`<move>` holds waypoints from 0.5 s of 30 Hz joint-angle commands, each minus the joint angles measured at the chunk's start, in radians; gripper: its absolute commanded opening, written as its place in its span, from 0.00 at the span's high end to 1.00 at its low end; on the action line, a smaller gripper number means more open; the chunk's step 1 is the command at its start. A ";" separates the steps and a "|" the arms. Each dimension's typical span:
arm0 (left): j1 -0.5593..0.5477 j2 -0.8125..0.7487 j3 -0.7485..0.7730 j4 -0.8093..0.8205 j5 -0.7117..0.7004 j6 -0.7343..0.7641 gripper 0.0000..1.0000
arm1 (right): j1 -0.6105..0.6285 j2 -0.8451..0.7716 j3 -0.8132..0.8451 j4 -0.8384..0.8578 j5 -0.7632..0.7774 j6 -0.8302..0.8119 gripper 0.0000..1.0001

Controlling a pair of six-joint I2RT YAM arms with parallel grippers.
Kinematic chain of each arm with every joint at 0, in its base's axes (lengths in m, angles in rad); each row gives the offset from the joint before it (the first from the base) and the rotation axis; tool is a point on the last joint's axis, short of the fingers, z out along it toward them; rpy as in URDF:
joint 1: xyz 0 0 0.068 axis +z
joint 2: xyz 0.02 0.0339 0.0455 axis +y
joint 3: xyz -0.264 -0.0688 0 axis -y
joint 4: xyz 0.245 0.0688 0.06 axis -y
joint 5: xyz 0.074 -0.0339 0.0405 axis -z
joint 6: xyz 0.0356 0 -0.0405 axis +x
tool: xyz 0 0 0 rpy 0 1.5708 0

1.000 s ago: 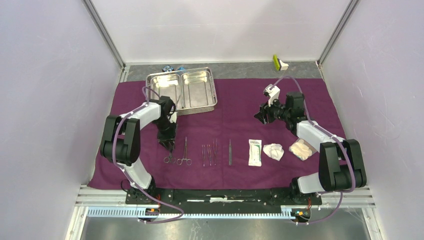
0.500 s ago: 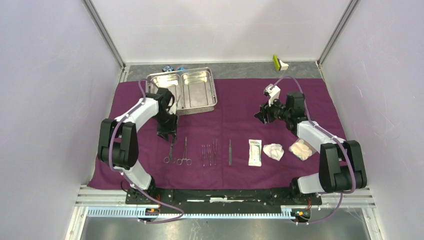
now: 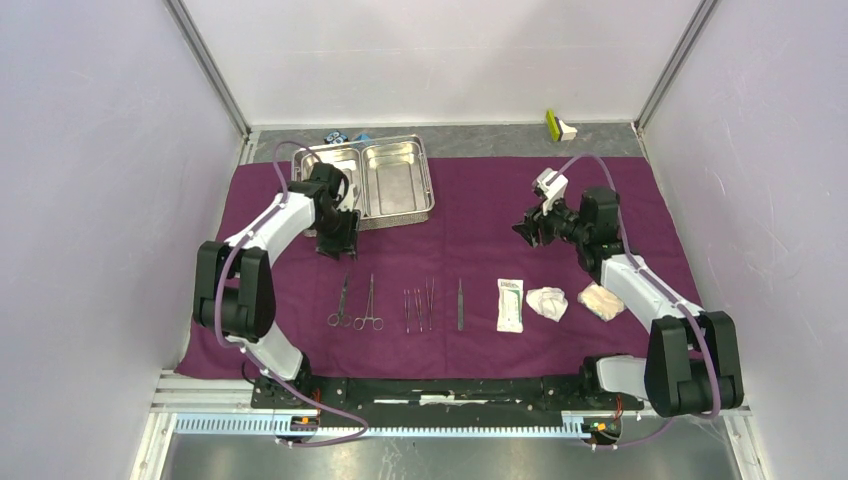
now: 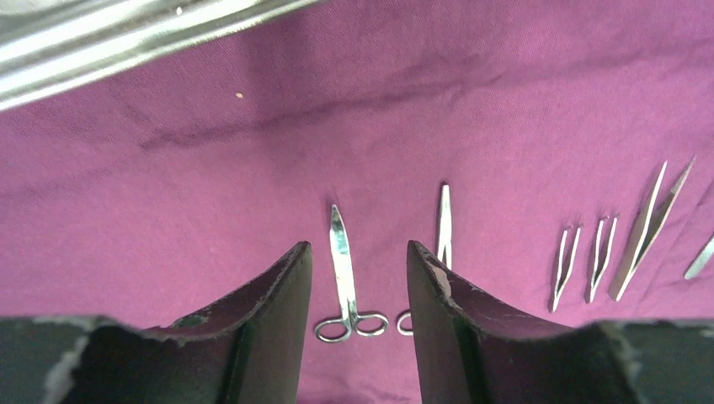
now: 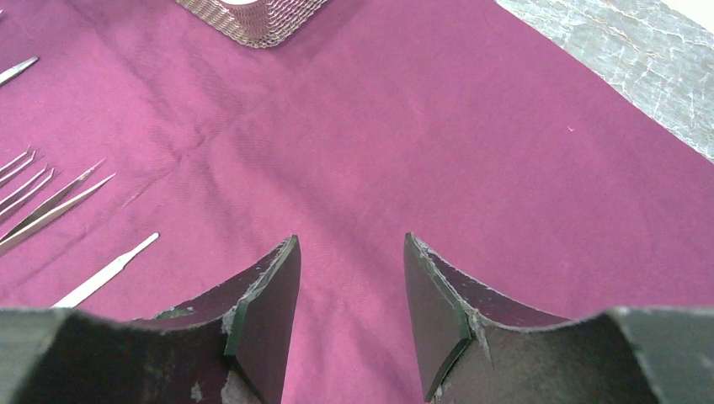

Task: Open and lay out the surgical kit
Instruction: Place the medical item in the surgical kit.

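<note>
Purple cloth (image 3: 480, 215) is spread flat on your counter (image 3: 500, 140) as the field. Forceps (image 3: 342, 300), tweezers (image 3: 418, 305), packet (image 3: 510, 304) and gauze (image 3: 547, 302) sit apart in 1 near row, likely for easy picking. Tray (image 3: 395, 180) rests far left. Left fingers (image 4: 269, 295) are spread and empty, near the forceps. Right fingers (image 5: 269, 295) are spread and empty.

One purple cloth (image 3: 480, 215) holds one steel tray (image 3: 395, 180) with two compartments, two ring-handled instruments (image 3: 368, 305), probably three tweezers (image 3: 418, 308) (they lie too close together to be sure), one slim straight tool (image 3: 460, 305), one white packet (image 3: 510, 305) and two gauze wads (image 3: 547, 302). One green-and-white block (image 3: 560, 125) sits at one o'clock.
</note>
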 commanded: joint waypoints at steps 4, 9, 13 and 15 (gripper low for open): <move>0.018 0.062 0.002 0.066 -0.020 0.075 0.55 | -0.003 -0.026 -0.020 0.043 -0.002 -0.027 0.45; 0.031 0.101 0.004 0.071 -0.011 0.075 0.56 | -0.004 -0.023 -0.027 0.046 -0.007 -0.032 0.45; 0.040 0.119 0.006 0.084 -0.006 0.074 0.57 | -0.003 -0.017 -0.027 0.049 -0.008 -0.032 0.45; 0.043 0.130 0.009 0.084 0.002 0.076 0.59 | -0.003 -0.014 -0.028 0.049 -0.008 -0.032 0.45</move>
